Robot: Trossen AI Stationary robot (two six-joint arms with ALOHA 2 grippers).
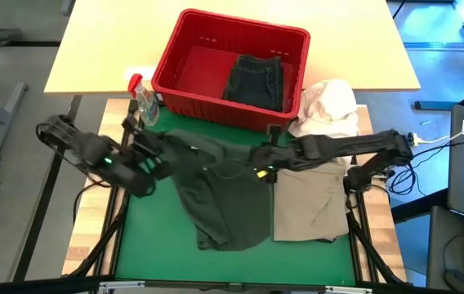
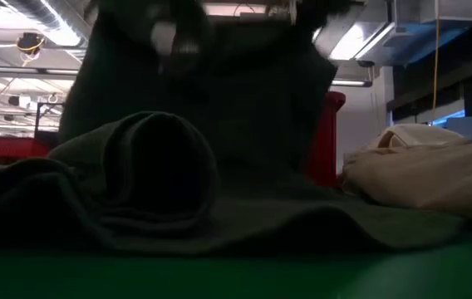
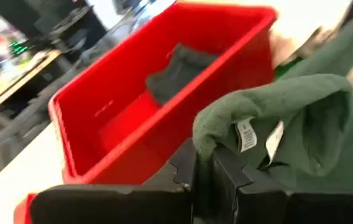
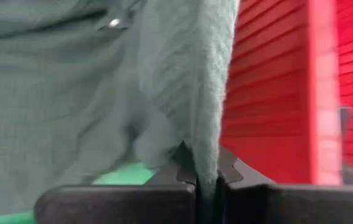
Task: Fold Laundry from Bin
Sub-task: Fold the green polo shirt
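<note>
A dark green-grey garment (image 1: 220,196) is held up over the green mat (image 1: 158,253) by both grippers, its lower part piled on the mat (image 2: 161,199). My left gripper (image 1: 160,151) and my right gripper (image 1: 258,159) are both shut on its upper edge. The red bin (image 1: 232,65) stands behind it with one dark garment (image 1: 256,82) inside. A folded khaki-beige garment (image 1: 310,204) lies on the mat at the right. My left gripper pinches the garment's upper edge by the white labels (image 3: 204,140) between its two fingers, a folded-over rim of several layers. The cloth above the fingers droops over to one side. My right gripper pinches a ribbed edge of the garment (image 4: 204,149) between its two fingers. The cloth spreads away from the fingers, clear of the mat there.
A white cloth bundle (image 1: 326,106) lies right of the bin. A small clear spray bottle with red top (image 1: 142,98) stands left of the bin. The bin's near wall is close behind both grippers.
</note>
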